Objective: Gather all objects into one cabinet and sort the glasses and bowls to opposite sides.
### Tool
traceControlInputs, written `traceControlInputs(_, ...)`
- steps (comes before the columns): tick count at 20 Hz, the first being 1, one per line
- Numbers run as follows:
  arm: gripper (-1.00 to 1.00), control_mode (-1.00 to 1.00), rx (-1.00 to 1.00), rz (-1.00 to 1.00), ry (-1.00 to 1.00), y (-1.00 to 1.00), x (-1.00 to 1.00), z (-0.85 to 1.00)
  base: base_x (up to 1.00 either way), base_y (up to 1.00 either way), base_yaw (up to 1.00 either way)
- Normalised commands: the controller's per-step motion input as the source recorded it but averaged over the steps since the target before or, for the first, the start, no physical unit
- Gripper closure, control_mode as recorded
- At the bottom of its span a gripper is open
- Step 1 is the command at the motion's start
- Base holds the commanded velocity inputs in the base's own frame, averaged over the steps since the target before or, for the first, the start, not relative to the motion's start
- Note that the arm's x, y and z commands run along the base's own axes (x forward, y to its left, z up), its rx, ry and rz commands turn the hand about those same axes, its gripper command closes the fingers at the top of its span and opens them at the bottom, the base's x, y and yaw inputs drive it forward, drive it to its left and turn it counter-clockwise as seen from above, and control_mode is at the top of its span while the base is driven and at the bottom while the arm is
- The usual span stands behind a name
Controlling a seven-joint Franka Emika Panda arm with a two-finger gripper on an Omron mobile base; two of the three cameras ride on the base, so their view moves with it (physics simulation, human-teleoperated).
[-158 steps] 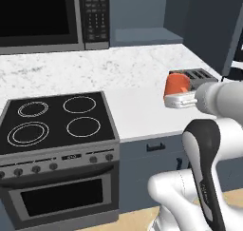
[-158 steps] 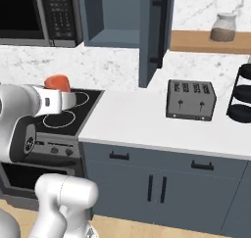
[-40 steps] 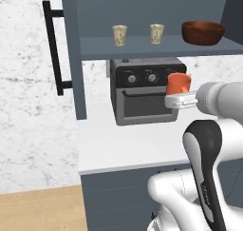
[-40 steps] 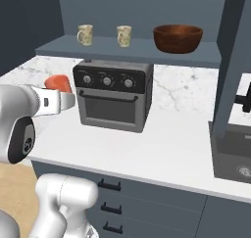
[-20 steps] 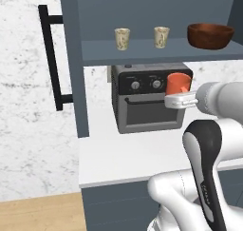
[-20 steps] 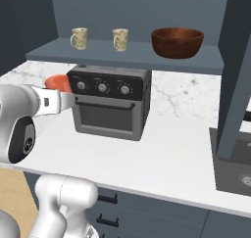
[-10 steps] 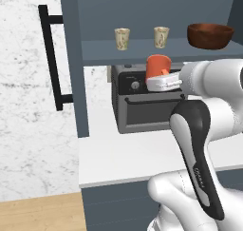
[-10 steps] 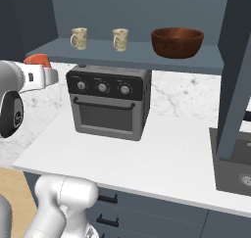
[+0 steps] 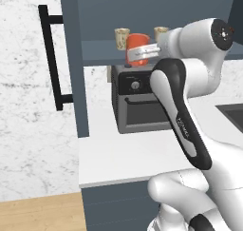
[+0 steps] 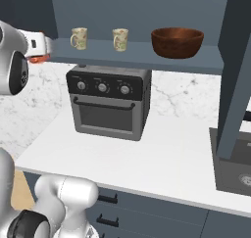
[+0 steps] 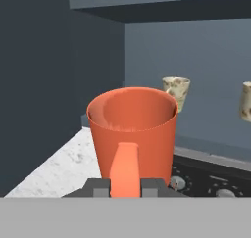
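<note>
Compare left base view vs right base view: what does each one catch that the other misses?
Left base only: the cabinet door with its black bar handle, and the orange mug upright in the tool, level with the shelf. Right base only: the brown bowl on the shelf's right, and the toaster oven's three knobs. Both: the two beige cups, the toaster oven and the marble counter.

The raised arm reaches forward, its gripper (image 11: 125,185) clamped on the orange mug (image 11: 133,129).
</note>
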Motion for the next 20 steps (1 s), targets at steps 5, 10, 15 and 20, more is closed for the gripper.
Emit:
traceControlInputs(5, 1.0, -1.0, 0.0, 0.02, 0.0, 0.02, 0.5, -0.08, 0.0, 0.0, 0.0)
traceControlInputs(10, 1.0, -1.0, 0.0, 0.0, -0.01, 0.11, 0.58, -0.24, 0.0, 0.0, 0.0)
traceControlInputs(15, 1.0, -1.0, 0.0, 0.0, -0.01, 0.1, 0.58, -0.05, 0.0, 0.0, 0.0)
traceControlInputs(20, 1.0, -1.0, 0.0, 0.0, 0.0, 0.06, 0.55, 0.0, 0.0, 0.0, 0.0)
